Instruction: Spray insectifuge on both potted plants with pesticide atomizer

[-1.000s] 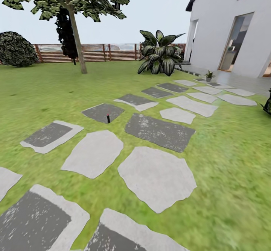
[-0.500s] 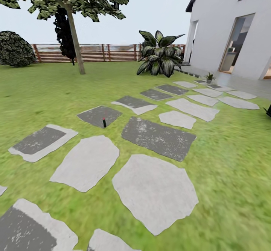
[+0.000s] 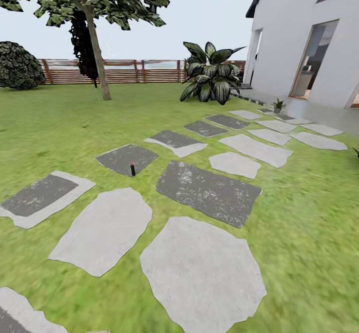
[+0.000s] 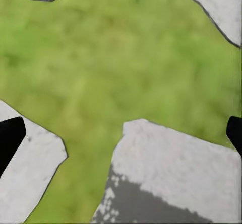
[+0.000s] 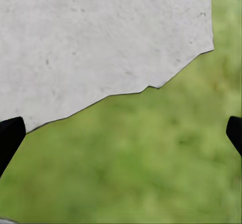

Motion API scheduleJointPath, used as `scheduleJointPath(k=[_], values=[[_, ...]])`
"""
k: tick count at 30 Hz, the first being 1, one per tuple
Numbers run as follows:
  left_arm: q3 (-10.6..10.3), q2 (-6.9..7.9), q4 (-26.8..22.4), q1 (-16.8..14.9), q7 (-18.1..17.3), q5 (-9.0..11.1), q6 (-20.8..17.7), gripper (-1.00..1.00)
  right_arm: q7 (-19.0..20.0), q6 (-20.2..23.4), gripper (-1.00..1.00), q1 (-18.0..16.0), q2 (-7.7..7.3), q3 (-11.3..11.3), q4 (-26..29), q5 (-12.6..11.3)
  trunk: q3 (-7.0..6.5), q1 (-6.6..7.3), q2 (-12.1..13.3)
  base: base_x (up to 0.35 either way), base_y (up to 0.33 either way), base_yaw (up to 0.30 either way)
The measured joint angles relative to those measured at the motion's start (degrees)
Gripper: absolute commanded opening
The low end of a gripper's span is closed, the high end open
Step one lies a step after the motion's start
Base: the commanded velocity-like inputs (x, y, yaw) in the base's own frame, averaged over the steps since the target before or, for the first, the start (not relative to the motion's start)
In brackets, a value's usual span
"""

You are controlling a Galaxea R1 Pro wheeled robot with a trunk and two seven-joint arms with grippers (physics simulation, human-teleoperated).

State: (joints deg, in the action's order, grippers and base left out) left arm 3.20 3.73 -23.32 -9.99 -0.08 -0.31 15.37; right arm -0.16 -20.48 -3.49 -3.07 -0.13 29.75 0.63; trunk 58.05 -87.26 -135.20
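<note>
1. Left hand (image 4: 121,133): gapes wide with black fingertips (image 4: 10,138) far apart, grips nothing, hangs above lawn (image 4: 126,58) and pale stepping stones (image 4: 176,158).
2. Right hand (image 5: 121,133): likewise spread wide and empty, hangs above the edge of one pale stone (image 5: 101,38) where it meets grass.
3. Small dark upright object with a red top (image 3: 132,169): stands at the near edge of a dark stepping stone (image 3: 124,157), towards the left side of the path; too small to tell whether it is the pesticide atomizer.
4. Potted plant (image 3: 278,105): sits in a little grey pot at the far end of the stone path, on the paving (image 3: 319,112) beside the white house (image 3: 299,34), well apart from the red-topped object.
5. Garden (image 3: 309,213): spreads as green lawn up to a brown slat fence (image 3: 149,71), with a tree (image 3: 97,59) at far left and a big broad-leaved shrub (image 3: 209,76) near the house corner.
</note>
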Motion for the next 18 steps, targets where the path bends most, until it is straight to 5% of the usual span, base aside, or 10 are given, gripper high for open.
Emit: scheduleJointPath(k=[18], values=[[-0.1, -0.02, 0.1, 0.0, 0.0, 0.0, 0.0, 1.00, 0.0, -0.1, 1.00, 0.0, 0.04, 0.3, 0.1, -0.1, 0.00, 0.00, 0.0, 0.340, -0.004, 0.000]])
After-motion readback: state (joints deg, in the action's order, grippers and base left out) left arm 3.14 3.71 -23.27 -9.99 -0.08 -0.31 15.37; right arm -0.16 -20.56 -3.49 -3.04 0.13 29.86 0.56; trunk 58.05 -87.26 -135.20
